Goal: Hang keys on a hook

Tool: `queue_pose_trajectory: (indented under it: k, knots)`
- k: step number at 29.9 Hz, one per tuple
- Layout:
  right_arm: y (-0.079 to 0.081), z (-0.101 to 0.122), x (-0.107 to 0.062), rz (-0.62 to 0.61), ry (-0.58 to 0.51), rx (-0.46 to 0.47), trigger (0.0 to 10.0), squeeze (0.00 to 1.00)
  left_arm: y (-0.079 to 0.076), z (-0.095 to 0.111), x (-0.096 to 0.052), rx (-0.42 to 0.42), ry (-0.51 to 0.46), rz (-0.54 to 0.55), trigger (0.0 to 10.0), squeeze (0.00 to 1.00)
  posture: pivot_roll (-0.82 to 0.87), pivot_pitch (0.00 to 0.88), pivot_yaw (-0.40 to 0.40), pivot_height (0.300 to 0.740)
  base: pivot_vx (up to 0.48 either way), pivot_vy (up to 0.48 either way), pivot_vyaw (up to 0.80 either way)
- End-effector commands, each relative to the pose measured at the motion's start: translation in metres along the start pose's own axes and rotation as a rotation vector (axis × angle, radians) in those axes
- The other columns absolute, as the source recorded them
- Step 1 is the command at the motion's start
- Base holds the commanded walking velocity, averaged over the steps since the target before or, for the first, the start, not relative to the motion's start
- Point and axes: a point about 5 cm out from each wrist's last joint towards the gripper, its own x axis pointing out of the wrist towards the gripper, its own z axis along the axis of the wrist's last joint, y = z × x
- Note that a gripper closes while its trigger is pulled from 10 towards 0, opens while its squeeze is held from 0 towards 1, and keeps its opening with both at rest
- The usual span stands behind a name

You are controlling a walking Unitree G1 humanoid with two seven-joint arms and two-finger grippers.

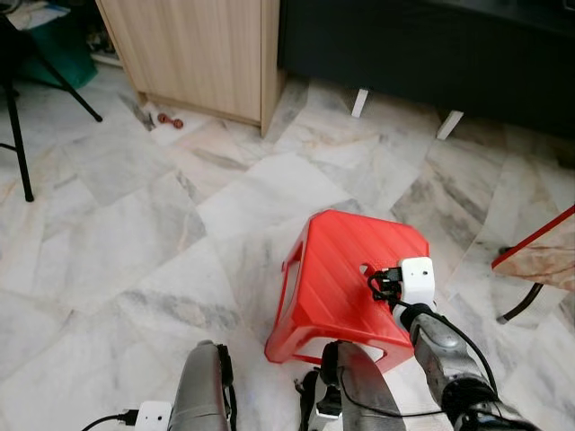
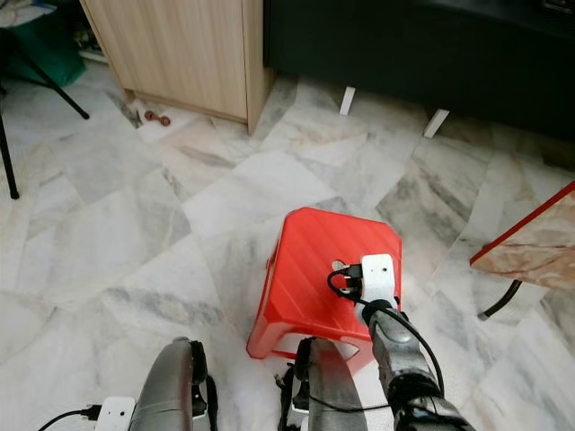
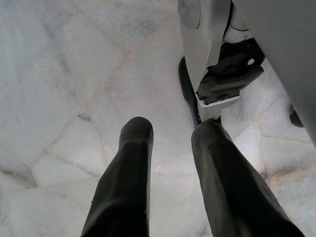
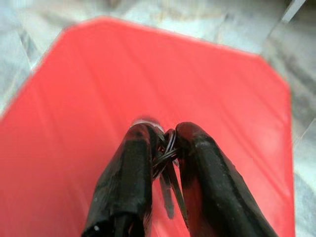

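From the head, the right gripper [image 1: 384, 285] reaches down over the red stool [image 1: 337, 269] on the marble floor [image 1: 135, 233]. Right wrist: its fingers [image 4: 129, 182] pinch the keys [image 4: 167, 163] just above the stool's seat. Left wrist: the left gripper [image 3: 170, 143] hangs over the floor, fingers parted, holding nothing.

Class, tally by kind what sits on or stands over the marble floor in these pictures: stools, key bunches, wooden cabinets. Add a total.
Red stool: 1
Bunch of keys, pinched in the right gripper: 1
Wooden cabinet: 1
Total: 3
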Motion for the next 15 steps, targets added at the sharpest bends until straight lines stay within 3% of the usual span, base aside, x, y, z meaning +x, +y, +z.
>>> queue_pose_trajectory:
  k: [1,2,6,15]
  knots:
    - [-0.003,0.004,-0.003,-0.019,-0.048,0.009,0.2,0.00,-0.007,0.014,0.005,0.004,-0.047,-0.027,10.0,0.00,0.07,0.146,-0.104,0.614,0.000,0.000,0.00]
    - [-0.001,0.009,-0.004,-0.022,-0.092,0.019,10.0,0.00,-0.007,0.015,0.005,-0.002,-0.047,-0.025,10.0,0.00,0.07,0.134,-0.101,0.614,0.000,0.000,0.00]
    - [-0.001,0.019,-0.008,-0.053,-0.183,0.050,10.0,0.00,-0.008,0.019,0.007,-0.001,-0.048,-0.028,10.0,0.00,0.07,0.123,-0.096,0.614,0.000,0.000,0.00]
    - [0.005,0.023,-0.017,-0.066,-0.229,0.068,10.0,0.00,-0.008,0.018,0.007,-0.008,-0.036,-0.048,10.0,0.00,0.07,0.127,-0.087,0.614,0.000,0.000,0.00]
